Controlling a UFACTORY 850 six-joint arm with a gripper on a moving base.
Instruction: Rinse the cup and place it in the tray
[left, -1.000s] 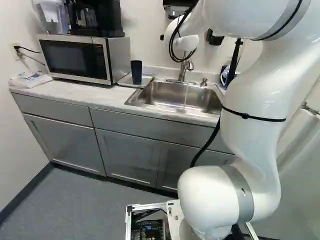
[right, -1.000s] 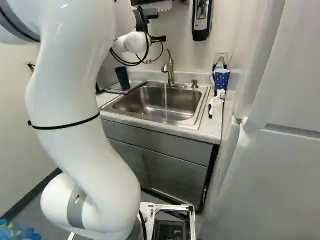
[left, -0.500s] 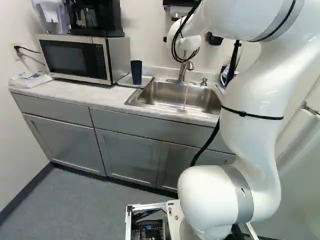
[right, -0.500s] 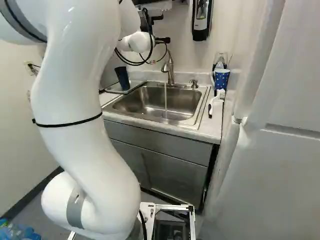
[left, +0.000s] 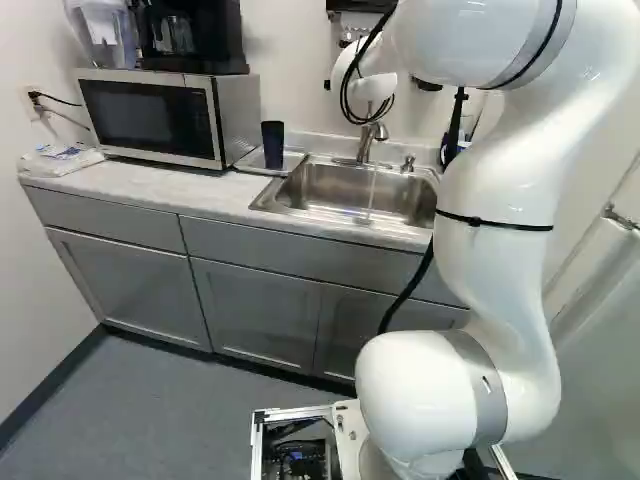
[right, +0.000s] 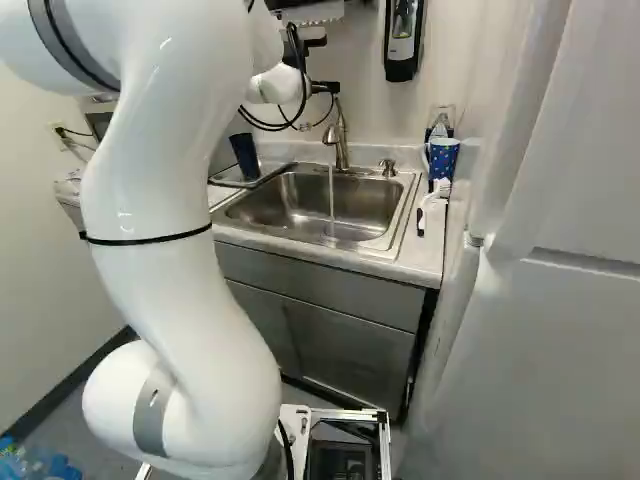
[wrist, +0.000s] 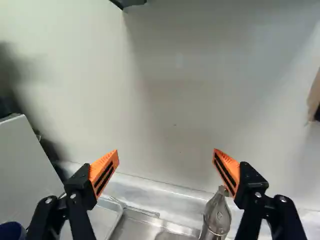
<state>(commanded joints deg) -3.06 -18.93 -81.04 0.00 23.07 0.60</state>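
So, the dark cup was parked on the tray, beside the sink; whether its mouth was turned up or down couldn't be made out. In the sink, water was being run from the tap. Nothing was held by the gripper: its fingers were spread wide, with the tap's top seen close by one pad (contact couldn't be confirmed).

Best guess, the tap was being dealt with, either for starting the rinse or for finishing up. If the cup had been rinsed, the water needed to be shut off; if not, the cup had to be fetched and put under the stream.

As for the views, the spread fingers were shown only in the wrist view. The dotted mug and the white brush were shown plainly in the right base view, while the microwave's full front was given only by the left one.
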